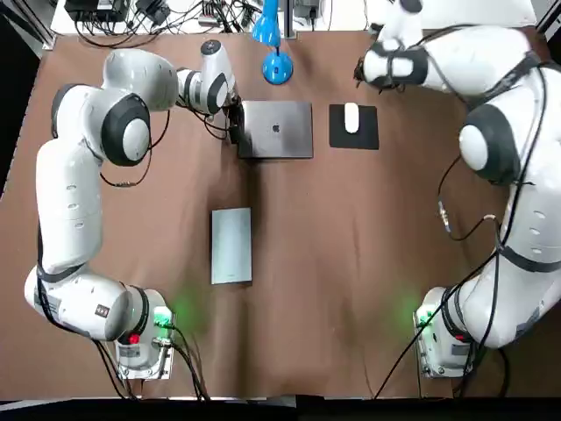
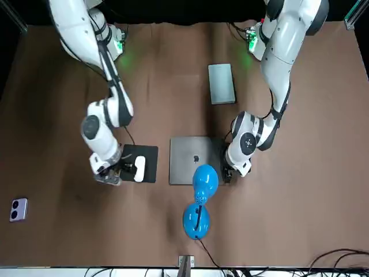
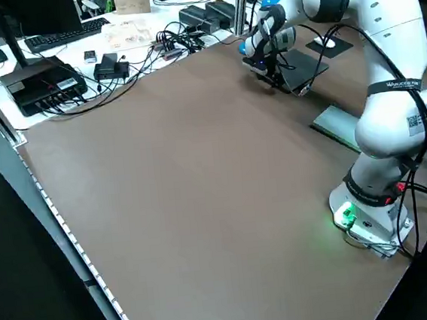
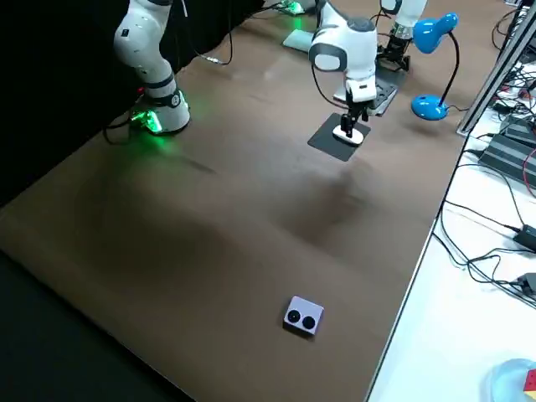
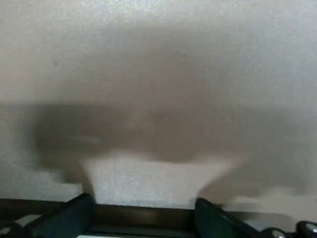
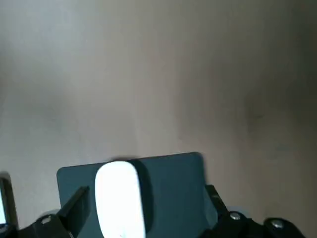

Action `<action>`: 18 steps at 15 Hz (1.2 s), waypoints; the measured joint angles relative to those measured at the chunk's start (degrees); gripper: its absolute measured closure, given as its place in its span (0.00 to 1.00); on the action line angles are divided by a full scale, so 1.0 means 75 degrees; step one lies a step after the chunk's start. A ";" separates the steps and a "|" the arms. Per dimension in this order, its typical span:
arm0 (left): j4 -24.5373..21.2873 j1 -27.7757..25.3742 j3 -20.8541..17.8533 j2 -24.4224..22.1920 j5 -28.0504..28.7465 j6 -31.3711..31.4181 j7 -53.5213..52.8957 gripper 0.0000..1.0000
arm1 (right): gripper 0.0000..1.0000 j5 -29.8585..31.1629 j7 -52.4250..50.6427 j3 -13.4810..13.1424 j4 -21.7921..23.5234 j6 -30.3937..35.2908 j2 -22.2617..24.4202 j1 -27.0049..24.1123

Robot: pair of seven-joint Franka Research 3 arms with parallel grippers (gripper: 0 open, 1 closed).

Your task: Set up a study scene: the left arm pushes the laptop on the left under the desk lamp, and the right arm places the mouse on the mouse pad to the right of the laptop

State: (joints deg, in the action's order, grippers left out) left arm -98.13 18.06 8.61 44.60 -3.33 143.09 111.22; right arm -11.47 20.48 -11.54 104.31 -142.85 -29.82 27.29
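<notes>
The closed grey laptop [image 1: 276, 129] lies just in front of the blue desk lamp's base [image 1: 277, 68], with the lamp head [image 2: 204, 179] over its far edge. My left gripper [image 1: 235, 123] sits low against the laptop's left side [image 2: 190, 160]; in its wrist view the fingers [image 5: 79, 210] stand apart with the laptop's dark edge between them. The white mouse [image 1: 351, 117] rests on the black mouse pad [image 1: 364, 136] to the right of the laptop. My right gripper [image 4: 350, 120] hangs open just over the mouse [image 6: 121, 198], a finger [image 6: 74, 203] on each side, not touching it.
A flat grey tablet-like slab [image 1: 231, 246] lies mid-table, nearer the robot than the laptop. A small lilac device [image 2: 18, 209] with two round lenses sits far to the robot's right. Cables and electronics [image 3: 47, 78] crowd the white surface beyond the table's far edge.
</notes>
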 joint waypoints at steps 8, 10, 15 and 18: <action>0.0383 -0.0611 -0.0170 -0.0890 -0.0011 -0.0609 -0.0751 0.00 | 0.00 0.0002 -0.1895 -0.0042 -0.1067 0.3013 0.1326 -0.1741; 0.0385 -0.0830 -0.0189 -0.1284 0.0059 -0.0912 -0.1190 0.00 | 0.00 0.0003 -0.2707 -0.0052 -0.1700 0.4154 0.1494 -0.2388; 0.0432 -0.1560 -0.0194 -0.2044 0.0171 -0.1781 -0.4177 0.00 | 0.00 0.0794 -0.3541 -0.0050 -0.3632 0.7109 0.1653 -0.3482; 0.0469 -0.1685 -0.0196 -0.2160 0.0171 -0.2058 -0.5501 0.00 | 0.00 0.1280 -0.3540 0.0046 -0.3886 0.7521 0.1820 -0.3475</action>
State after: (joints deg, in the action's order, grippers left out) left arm -94.61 5.42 7.14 28.41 -2.04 127.65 69.97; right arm -1.86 -6.07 -11.19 75.17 -86.45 -16.16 1.23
